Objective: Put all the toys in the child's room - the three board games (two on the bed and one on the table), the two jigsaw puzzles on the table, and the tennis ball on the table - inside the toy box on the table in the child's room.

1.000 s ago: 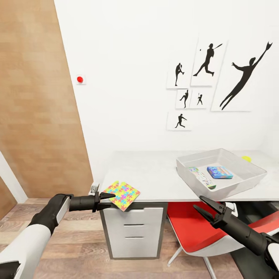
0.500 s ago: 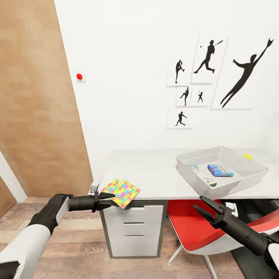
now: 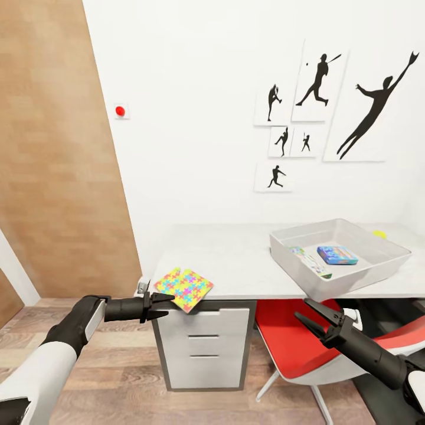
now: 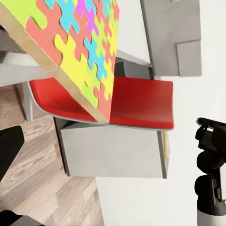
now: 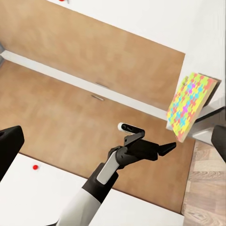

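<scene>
Not yet gripping the jigsaw puzzles [image 3: 185, 288], the left gripper [image 3: 166, 302] stays open and empty beside them at the table [image 3: 236, 265] edge, so they lie just ahead of its tips and partly over the rim. Compared with a second ago, almost nothing about the arm or the puzzles has changed; the whole view has shifted a little, which means the camera moved. The carry has therefore not started yet. The toy box [image 3: 389, 262] stands well to the right of this gripper, with two board games [image 3: 336, 255] inside. The right gripper [image 3: 314, 314] hangs wide open and empty below the box.
</scene>
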You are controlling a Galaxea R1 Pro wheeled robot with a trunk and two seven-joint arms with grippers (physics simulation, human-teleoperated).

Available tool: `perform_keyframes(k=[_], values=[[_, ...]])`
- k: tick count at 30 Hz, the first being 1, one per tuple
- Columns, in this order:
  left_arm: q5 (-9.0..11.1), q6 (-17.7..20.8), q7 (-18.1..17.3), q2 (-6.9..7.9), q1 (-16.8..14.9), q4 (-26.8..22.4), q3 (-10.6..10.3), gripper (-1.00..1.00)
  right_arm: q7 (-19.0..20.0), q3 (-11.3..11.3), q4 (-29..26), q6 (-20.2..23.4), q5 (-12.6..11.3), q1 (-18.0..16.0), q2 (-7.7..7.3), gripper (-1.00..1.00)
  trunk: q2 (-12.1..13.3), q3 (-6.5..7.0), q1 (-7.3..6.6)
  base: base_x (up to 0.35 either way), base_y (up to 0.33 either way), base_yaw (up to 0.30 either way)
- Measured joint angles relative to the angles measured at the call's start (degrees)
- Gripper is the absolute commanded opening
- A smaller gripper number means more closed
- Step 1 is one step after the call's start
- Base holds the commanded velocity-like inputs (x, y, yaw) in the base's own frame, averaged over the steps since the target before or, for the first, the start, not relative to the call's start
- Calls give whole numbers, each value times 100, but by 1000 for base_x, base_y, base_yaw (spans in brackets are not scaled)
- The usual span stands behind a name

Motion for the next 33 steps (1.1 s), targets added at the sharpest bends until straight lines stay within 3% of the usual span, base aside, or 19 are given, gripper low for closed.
perform_keyframes(k=[13, 33], values=[[0, -3, 0, -2, 0, 0, 6, 100, 0, 0, 0, 0, 9, 0, 7, 100, -522, -233, 286, 0, 0, 0], [4, -16, 0, -15, 0, 0, 5, 100, -1, 0, 0, 1, 6, 0, 17, 100, -523, -234, 285, 58, 0, 0]])
